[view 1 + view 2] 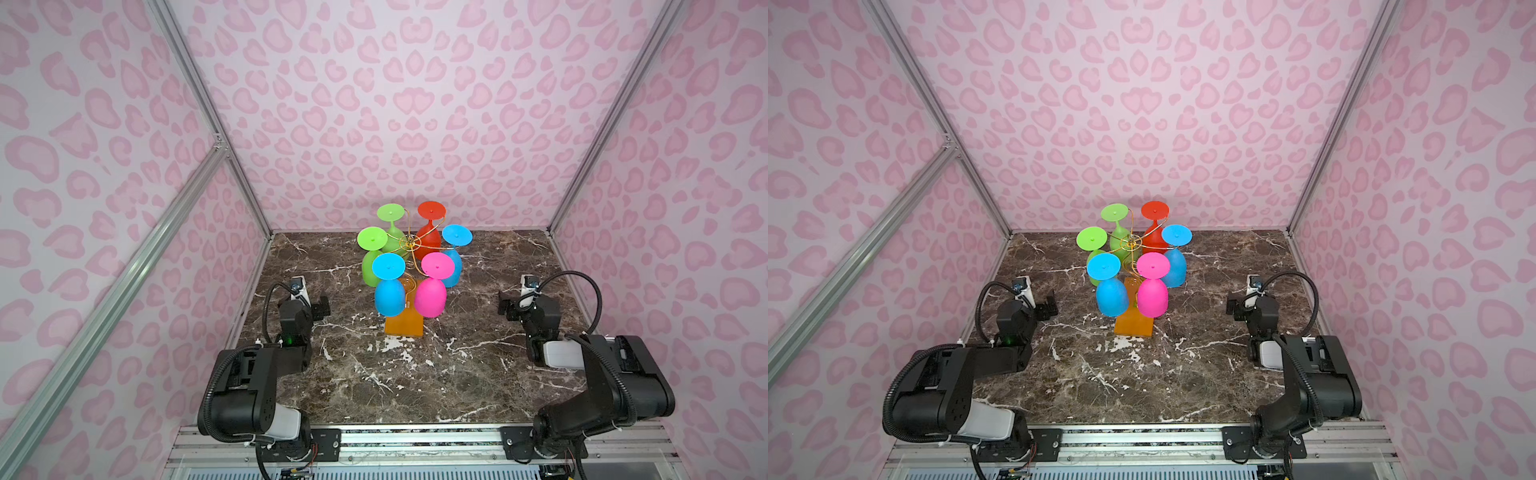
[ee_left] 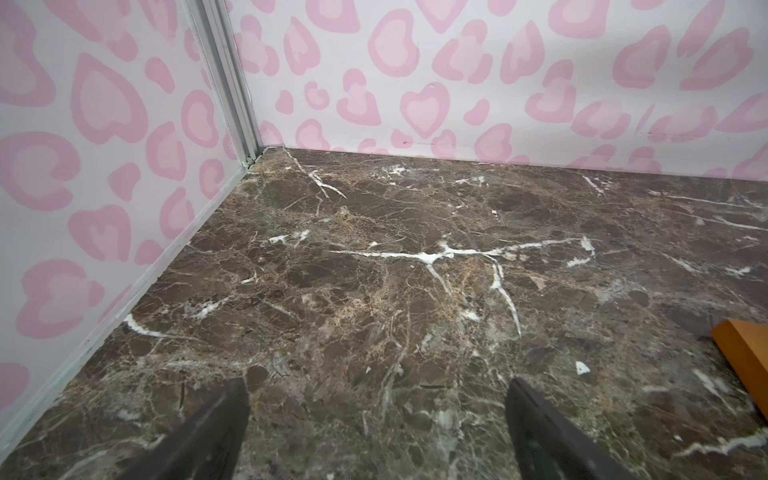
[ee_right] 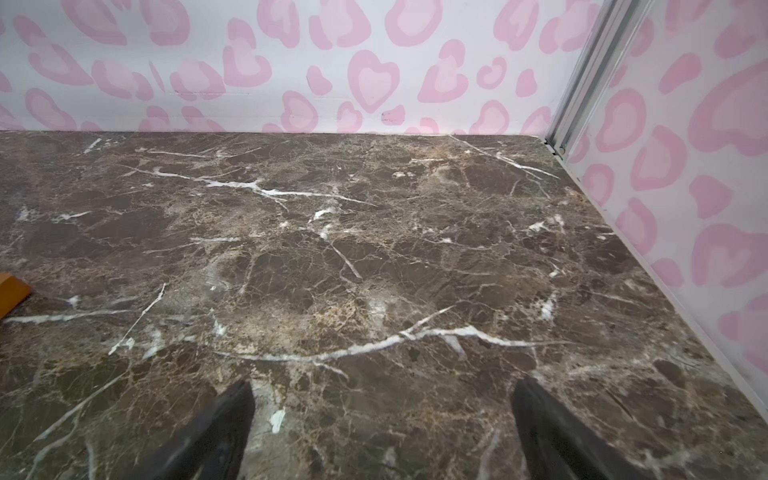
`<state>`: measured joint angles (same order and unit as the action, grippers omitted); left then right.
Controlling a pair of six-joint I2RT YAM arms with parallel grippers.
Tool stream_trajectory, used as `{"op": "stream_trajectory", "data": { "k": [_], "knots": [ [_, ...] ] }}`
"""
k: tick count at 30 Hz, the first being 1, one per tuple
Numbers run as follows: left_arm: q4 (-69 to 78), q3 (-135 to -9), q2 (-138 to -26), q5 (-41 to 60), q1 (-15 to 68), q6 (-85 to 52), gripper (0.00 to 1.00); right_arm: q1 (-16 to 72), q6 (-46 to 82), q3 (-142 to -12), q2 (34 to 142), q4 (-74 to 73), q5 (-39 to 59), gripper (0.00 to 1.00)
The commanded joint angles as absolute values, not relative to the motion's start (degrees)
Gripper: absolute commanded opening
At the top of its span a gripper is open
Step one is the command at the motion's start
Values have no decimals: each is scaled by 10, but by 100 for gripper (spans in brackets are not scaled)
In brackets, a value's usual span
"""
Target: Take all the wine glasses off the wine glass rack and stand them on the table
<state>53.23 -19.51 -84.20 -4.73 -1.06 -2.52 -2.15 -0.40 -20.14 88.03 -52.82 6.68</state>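
Left pincer (image 2: 378, 386), right pincer (image 3: 382, 388) spread (empty); six glasses (image 1: 430, 297) hang on rack (image 1: 404, 326).

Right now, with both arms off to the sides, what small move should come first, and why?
Probably swing the right pincer toward the pink glass: it hangs upside down at the near right of the rack, and that pincer is open, empty and well short of it.

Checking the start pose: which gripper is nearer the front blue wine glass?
Left. The left gripper is open, just to the left of the front blue wine glass. The right gripper, also open, is farther off to its right, beyond the pink wine glass.
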Motion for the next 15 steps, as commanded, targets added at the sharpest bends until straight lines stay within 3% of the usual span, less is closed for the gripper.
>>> {"op": "stream_trajectory", "data": {
  "k": [1,15],
  "knots": [
    [540,-197,-840,-38,-11,-27,97,-22,-2,-201,882,-547,67,99],
    [543,-194,-839,-2,-31,-36,97,-21,-2,-201,882,-547,67,99]
  ]
}}
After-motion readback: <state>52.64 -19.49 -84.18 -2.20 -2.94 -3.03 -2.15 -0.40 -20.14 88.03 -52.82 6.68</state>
